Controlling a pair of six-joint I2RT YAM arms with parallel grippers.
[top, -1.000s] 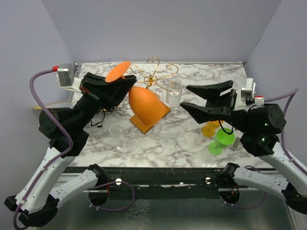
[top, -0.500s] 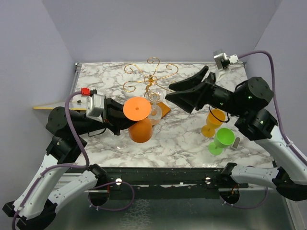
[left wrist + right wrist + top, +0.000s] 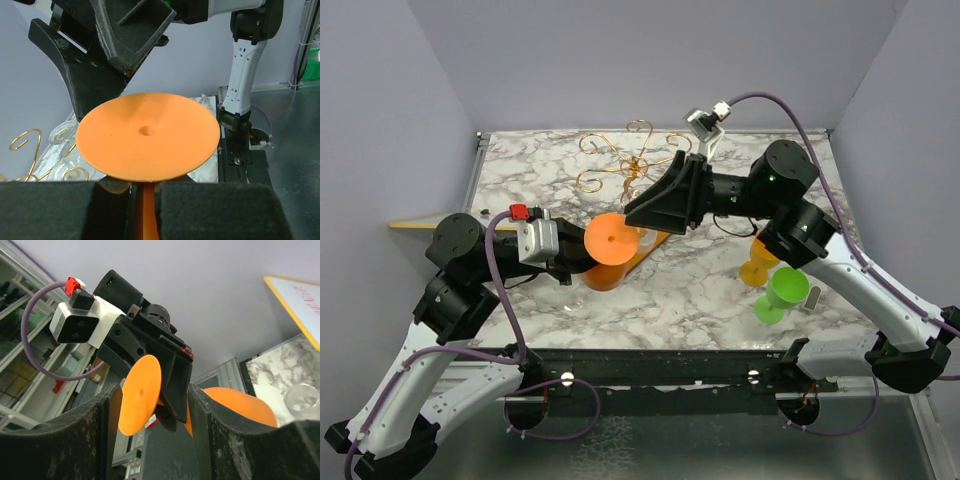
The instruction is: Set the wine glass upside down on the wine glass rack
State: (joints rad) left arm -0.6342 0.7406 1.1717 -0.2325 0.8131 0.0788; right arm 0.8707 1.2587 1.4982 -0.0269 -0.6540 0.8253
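My left gripper [image 3: 582, 258] is shut on the stem [image 3: 145, 210] of an orange wine glass. The glass's round foot [image 3: 612, 240] faces up and toward the right arm, and its bowl [image 3: 598, 277] hangs high over the table. My right gripper [image 3: 645, 210] is open, reaching left across the rack with its tips close to the foot. In the right wrist view the foot [image 3: 140, 395] and bowl [image 3: 235, 405] show between my open fingers [image 3: 95, 440]. The gold wire rack [image 3: 635, 160] stands behind; its wooden base [image 3: 658, 240] is mostly hidden.
A yellow-orange glass [image 3: 760, 262] and a green glass [image 3: 782, 292] stand on the marble table [image 3: 720, 290] at the right. Clear glasses [image 3: 65, 135] sit by the rack's gold scrolls [image 3: 22, 142]. The right arm lies over the rack.
The left arm pulled the orange glass down and toward the front, foot turned upward. The right arm swung left over the rack, bringing its open jaws to the foot.
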